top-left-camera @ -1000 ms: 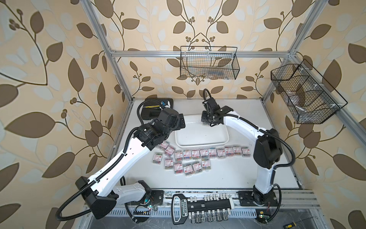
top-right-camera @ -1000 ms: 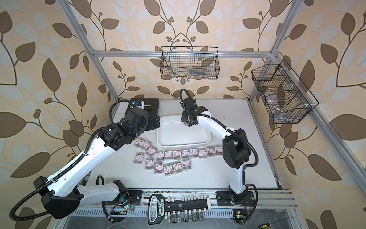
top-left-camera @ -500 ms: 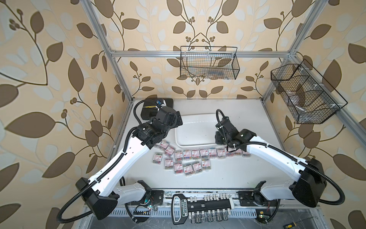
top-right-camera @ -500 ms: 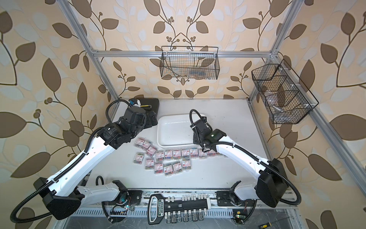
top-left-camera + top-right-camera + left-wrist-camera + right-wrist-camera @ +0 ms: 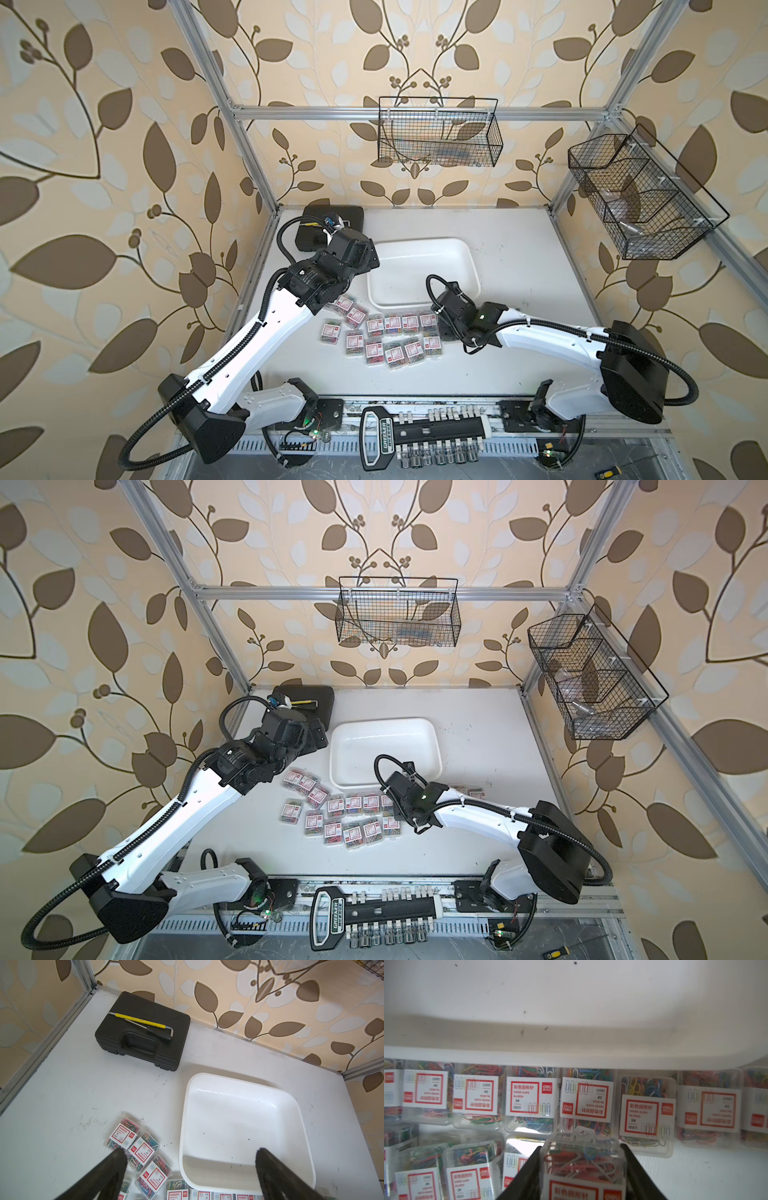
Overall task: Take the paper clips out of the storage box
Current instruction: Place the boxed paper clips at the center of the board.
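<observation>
Your right gripper [image 5: 580,1146] is closed on one clear box of clips, the held box [image 5: 584,1165], with a jaw on each long side. I think that is a good hold, because the box is thin that way and should not twist. The long way of the held box runs the way the gripper points, toward the storage box [image 5: 571,1032]. Its little hang tab is at the far end and its white label faces up. It is low over the table [image 5: 519,257], by the outer row, but I cannot tell if it touches down.

The other paper clips [image 5: 409,323] lie flat on the table in two rows, just beside the near wall of the storage box. They sit side by side with labels up, so each one takes little room. In the row by the wall, each box's long way points at the wall. Three boxes near your left arm lie slanted.

The storage box looks empty in both top views, so I think this is the last box to put down. Its long way runs along the rows.

Your left gripper [image 5: 190,1153] is wide open and holds nothing. It hangs by the end of the storage box on your left side, out of the way of your right arm
</observation>
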`<state>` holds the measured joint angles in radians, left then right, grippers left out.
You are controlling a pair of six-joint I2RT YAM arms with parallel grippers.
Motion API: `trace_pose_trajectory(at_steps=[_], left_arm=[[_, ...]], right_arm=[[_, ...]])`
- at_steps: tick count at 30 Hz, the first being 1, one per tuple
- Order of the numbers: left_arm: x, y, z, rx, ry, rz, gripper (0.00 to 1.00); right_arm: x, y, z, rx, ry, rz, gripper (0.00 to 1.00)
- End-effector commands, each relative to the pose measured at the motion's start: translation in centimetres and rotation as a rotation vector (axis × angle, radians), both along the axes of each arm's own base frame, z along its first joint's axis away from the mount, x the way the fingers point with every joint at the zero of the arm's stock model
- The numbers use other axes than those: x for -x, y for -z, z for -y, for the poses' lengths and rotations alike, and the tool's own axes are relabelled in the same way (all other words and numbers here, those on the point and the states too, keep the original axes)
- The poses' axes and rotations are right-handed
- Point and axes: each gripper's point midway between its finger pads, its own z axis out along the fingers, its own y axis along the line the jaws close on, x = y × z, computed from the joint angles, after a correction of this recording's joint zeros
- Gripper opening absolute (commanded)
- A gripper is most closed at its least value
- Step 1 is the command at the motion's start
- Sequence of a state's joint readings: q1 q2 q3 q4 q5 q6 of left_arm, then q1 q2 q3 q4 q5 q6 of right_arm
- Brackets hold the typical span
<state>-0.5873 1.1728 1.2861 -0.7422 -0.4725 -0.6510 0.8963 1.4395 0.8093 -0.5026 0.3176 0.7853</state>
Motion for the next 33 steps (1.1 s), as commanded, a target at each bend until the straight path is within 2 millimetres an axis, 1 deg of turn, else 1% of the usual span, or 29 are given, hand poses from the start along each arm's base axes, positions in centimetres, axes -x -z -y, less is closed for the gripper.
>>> trace_pose_trajectory(at_steps=[1,8,11,15,19,21,25,29,33], left_arm=[[0.5,-0.5,-1.5,-0.014,-0.048,0.015,0.99],[0.6,-0.5,-1.8,-0.024,-0.056,0.011,0.99],[0.6,-0.4,-1.8,-0.025,-0.057,0.007,0.99],[0.4,-0.5,-1.7,-0.028,-0.055,0.008,0.99],[0.3,-0.4,-1.6,-0.028,-0.053,0.007,0.99],[0.2,-0.3,-1.4,-0.026,-0.051,0.004,0.99],[0.0,0.0,-1.2,-0.021,-0.05,-0.004,0.99],[-0.2,0.1,-1.0,-0.019,-0.048,-0.009,0.99],[-0.3,-0.1,-0.9,-0.018,-0.047,-0.007,0.99]], right_arm=[[0.4,2.0,-0.1,-0.026,0.023,-0.03,0.38],[1.4,3.7,-0.5,-0.022,-0.004,-0.049,0.41],[1.6,3.8,-0.3,-0.022,-0.002,-0.051,0.43],[1.7,2.5,0.1,-0.023,0.007,-0.02,0.43],[1.8,0.9,0.9,-0.047,0.013,0.016,0.47],[2.0,0.6,1.2,-0.049,0.012,0.021,0.48],[2.5,1.6,1.6,-0.044,0.013,0.001,0.48],[2.6,2.6,1.1,-0.051,0.006,-0.018,0.48],[2.5,3.2,0.4,-0.061,-0.002,-0.029,0.51]])
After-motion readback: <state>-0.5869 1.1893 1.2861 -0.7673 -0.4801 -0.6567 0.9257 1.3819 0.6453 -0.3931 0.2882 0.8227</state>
